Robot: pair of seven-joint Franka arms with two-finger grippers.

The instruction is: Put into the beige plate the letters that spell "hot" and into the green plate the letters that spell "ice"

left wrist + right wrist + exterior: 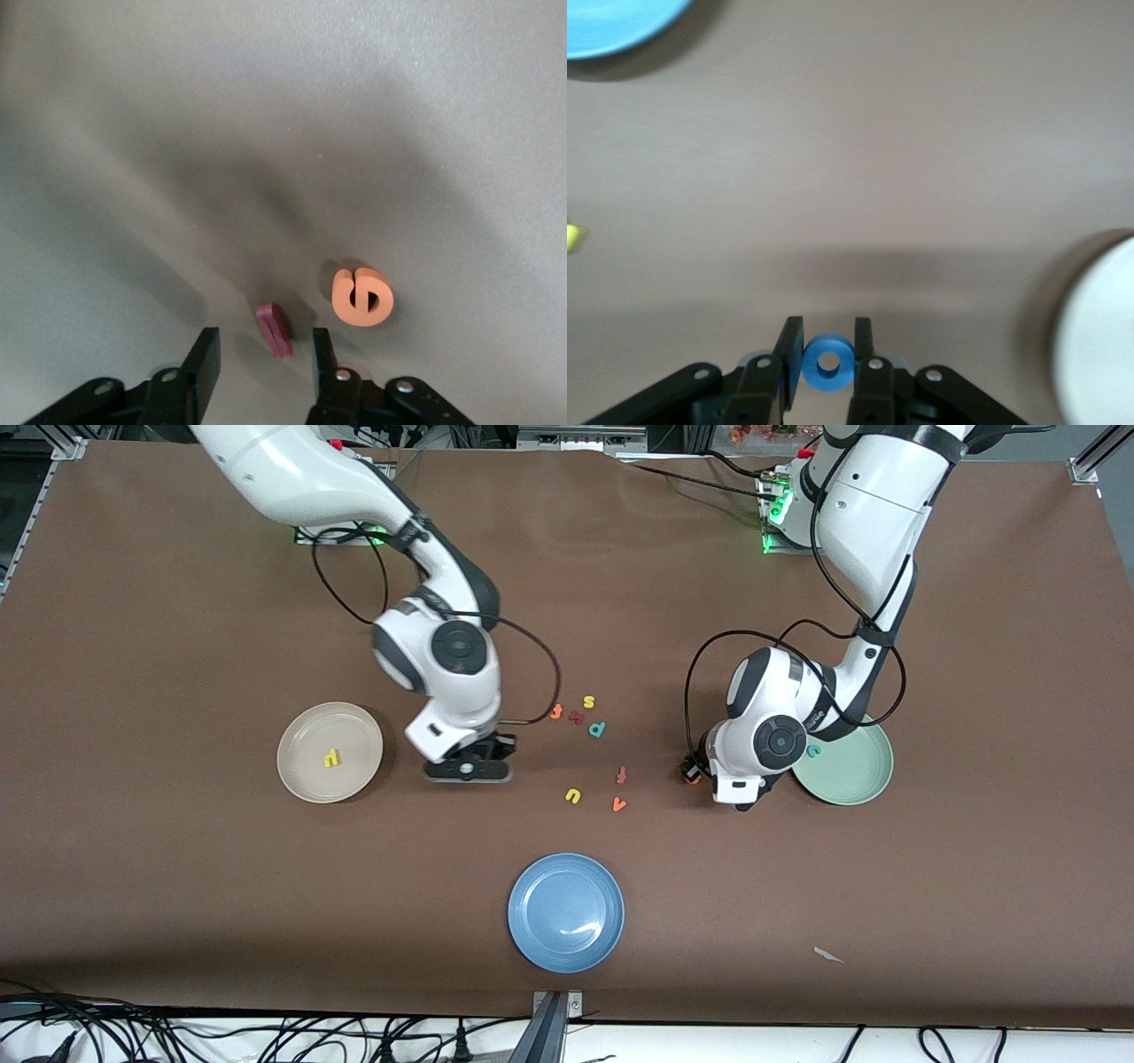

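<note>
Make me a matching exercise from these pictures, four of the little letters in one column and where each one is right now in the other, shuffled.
Letters:
1. yellow foam letter "h"
2. blue ring-shaped letter "o"
3. teal letter "c"
4. maroon bar letter "i"

Places:
A. in the pale green plate
B. on the table, between the left gripper fingers
C. in the beige plate
D. clamped in the right gripper

Pairs: 1-C, 2-D, 3-A, 4-B

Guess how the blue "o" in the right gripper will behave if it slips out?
The blue "o" is a thick round ring, pinched on edge by the right gripper, so it could roll if dropped that way. It looks like matte foam: probably light, slightly squashy, not slippery. It is unlikely to break.
</note>
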